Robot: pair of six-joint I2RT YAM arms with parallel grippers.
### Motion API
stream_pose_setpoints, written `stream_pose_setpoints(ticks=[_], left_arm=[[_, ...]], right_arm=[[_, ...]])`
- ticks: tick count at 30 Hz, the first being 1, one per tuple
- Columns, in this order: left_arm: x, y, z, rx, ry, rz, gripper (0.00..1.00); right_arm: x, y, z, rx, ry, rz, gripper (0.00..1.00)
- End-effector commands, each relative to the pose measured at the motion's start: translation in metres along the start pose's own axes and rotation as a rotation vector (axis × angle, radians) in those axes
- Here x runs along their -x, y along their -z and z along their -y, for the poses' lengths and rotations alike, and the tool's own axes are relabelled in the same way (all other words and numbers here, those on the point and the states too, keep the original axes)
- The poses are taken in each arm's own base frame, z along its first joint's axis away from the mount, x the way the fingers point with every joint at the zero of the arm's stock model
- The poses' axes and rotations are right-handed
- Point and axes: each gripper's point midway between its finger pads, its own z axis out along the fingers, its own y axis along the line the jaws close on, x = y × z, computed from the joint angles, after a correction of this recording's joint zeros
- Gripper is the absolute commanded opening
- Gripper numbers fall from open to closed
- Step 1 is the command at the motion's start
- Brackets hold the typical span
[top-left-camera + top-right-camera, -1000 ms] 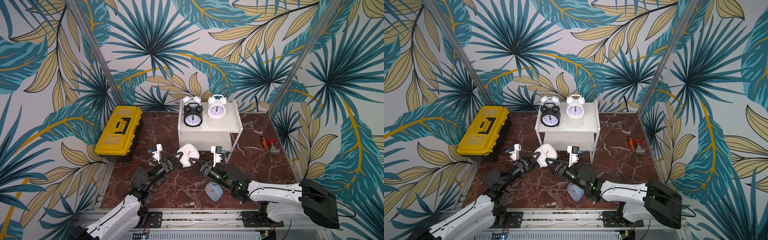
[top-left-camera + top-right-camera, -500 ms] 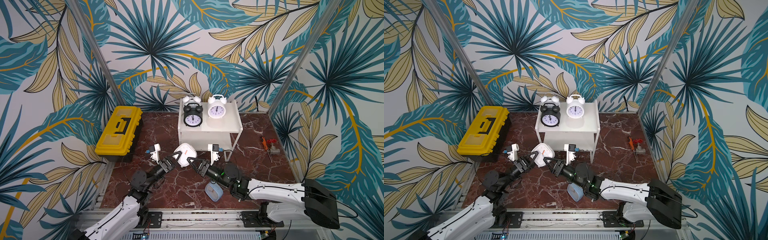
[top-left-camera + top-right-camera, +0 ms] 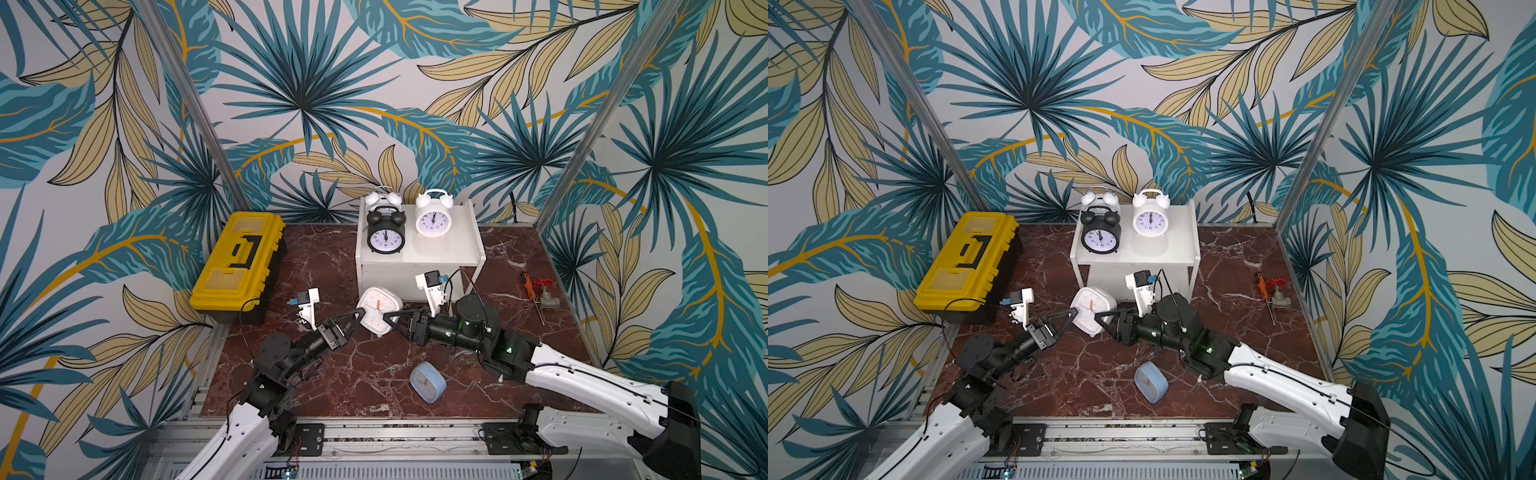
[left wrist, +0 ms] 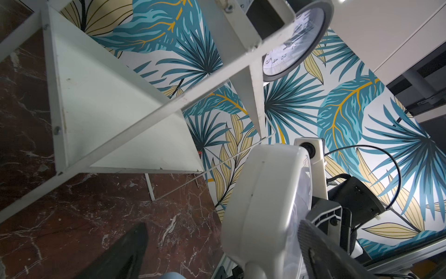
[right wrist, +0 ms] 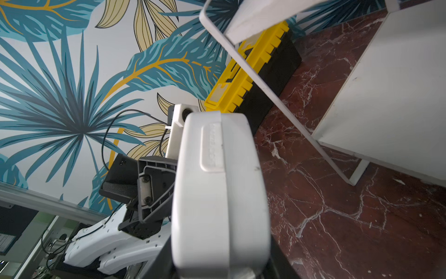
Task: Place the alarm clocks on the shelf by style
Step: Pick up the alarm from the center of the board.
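White shelf [image 3: 461,243], white square clock [image 3: 375,311] and light blue clock [image 3: 428,382] contrast with yellow toolbox [image 3: 239,262] and white-veined maroon tabletop [image 3: 365,374].

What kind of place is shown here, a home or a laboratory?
Probably a robot test booth, not a home: two robot arms bolted to a metal rail, leaf-print wall panels on metal posts, a small marble-look table.

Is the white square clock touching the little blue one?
Apart. In both top views, bare marble tabletop shows between the white square clock and the blue clock.
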Motion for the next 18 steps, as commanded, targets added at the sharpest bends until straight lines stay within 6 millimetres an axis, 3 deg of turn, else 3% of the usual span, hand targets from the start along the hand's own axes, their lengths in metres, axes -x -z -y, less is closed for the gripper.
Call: stream_pose_setpoints(ticks=[1, 9, 14, 18], left_arm=[[-0.009, -0.005, 0.016, -0.036, -0.073, -0.117, 1.00], [-0.023, -0.018, 0.036, -0.169, -0.046, -0.267, 0.95], [-0.014, -0.014, 0.058, -0.260, -0.057, -0.223, 0.82], [-0.012, -0.011, 0.064, -0.277, -0.068, -0.208, 0.73]], right_arm=[[-0.022, 0.008, -0.008, 0.105, -0.012, -0.170, 0.27], [-0.019, 0.010, -0.022, 0.203, 0.007, -0.226, 0.27], [-0.011, 0.009, -0.010, 0.187, -0.014, -0.233, 0.27], [-0.006, 0.009, 0.001, 0.170, -0.042, -0.235, 0.27]])
